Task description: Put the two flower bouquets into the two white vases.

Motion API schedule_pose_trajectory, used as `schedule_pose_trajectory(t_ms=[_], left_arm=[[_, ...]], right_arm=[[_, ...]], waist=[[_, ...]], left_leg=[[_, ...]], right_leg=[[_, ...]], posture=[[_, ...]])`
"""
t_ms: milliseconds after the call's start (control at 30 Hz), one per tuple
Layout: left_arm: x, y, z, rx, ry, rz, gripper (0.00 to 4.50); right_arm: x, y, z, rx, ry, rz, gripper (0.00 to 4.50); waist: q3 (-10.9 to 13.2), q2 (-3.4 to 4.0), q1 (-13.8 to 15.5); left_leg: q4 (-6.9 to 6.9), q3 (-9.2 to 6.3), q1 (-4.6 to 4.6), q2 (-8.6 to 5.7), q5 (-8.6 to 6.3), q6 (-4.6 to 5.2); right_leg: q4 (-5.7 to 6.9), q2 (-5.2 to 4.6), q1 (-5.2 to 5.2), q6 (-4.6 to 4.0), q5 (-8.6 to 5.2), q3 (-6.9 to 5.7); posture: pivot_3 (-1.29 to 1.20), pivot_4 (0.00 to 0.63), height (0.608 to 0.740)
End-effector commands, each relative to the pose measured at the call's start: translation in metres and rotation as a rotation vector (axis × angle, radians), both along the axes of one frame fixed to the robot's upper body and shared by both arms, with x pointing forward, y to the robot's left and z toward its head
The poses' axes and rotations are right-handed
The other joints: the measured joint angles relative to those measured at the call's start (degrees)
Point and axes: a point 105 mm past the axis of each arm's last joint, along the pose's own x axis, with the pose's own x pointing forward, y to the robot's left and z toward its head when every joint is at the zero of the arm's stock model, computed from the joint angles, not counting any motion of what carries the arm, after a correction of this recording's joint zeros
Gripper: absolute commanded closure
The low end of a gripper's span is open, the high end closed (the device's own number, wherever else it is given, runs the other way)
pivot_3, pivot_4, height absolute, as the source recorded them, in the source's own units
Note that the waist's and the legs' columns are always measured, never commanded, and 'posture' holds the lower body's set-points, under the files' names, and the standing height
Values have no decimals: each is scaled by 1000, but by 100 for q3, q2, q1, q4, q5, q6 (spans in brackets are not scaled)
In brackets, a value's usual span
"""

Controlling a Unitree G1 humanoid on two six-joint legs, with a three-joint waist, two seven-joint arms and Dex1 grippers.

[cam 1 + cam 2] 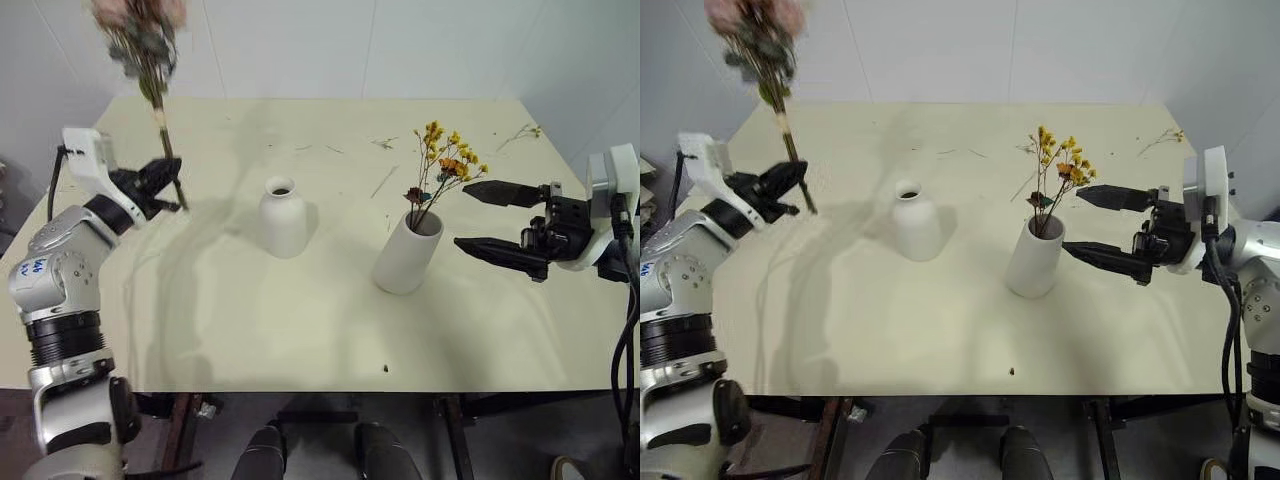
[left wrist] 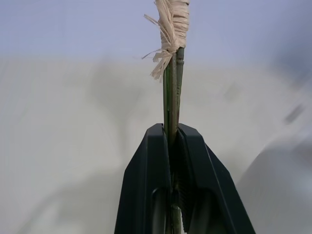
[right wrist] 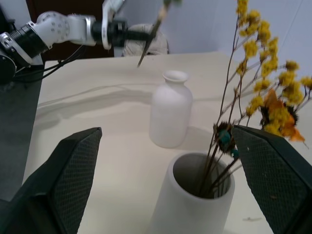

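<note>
My left gripper (image 1: 172, 182) is shut on the lower stems of the pink rose bouquet (image 1: 141, 35), held upright above the table's left side; raffia binds the stems (image 2: 173, 87) just past the fingertips. The bottle-shaped white vase (image 1: 283, 218) stands empty mid-table, to the right of this gripper. The yellow flower bouquet (image 1: 445, 160) stands in the cylindrical white vase (image 1: 405, 255). Just right of that vase my right gripper (image 1: 463, 215) is open, pointing left at it, with nothing between its fingers.
Loose twig scraps (image 1: 385, 143) lie on the far part of the cream table (image 1: 300, 340), with more near the far right corner (image 1: 522, 131). A white wall rises behind the table.
</note>
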Motion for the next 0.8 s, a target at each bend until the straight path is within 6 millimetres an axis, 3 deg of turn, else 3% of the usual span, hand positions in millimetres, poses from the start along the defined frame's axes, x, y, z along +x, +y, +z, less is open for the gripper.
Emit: schedule_pose_trajectory(t_ms=[33, 167, 300, 467, 600, 800], left_arm=[[-20, -21, 43, -46, -198, -142, 4476], [-23, -48, 52, -38, -231, -295, 4476], [-18, -62, 56, -53, -248, -354, 4476], [-11, -78, 48, -73, -271, -412, 4476], [-3, -90, 30, -67, -251, -438, 4476], [9, -93, 13, -89, -245, -422, 4476]], right_arm=[[-7, -1, 13, 21, -64, -4, 0], [-13, -2, 13, 15, -49, 8, 0], [-19, -3, 14, 3, -36, 5, 0], [-21, -5, 16, 6, -49, -26, 0], [-24, -5, 15, 11, -50, -38, 0], [-27, -6, 16, 23, -52, -65, 0]], waist=[[0, 0, -4], [0, 0, -25], [0, 0, -12], [0, 0, -14], [0, 0, -10], [0, 0, -3]], left_leg=[[4, 0, 1, 0, 0, 0], [7, 0, 12, 0, 0, 0], [11, -2, 12, -1, 0, 0], [14, -1, 14, -1, 0, 1], [13, -2, 12, -1, 0, 1], [11, -2, 11, -1, -1, 3]], right_leg=[[-1, 0, 5, 2, 1, 0], [-1, 2, 16, 3, 2, 0], [-3, 3, 21, 5, 4, 0], [-15, 3, 29, 8, 8, 0], [-28, 3, 33, 13, 12, 0], [-47, 3, 40, 16, 17, 0]], posture=[[0, 150, 740], [0, 150, 740], [0, 150, 740], [0, 150, 740], [0, 150, 740], [0, 150, 740]])
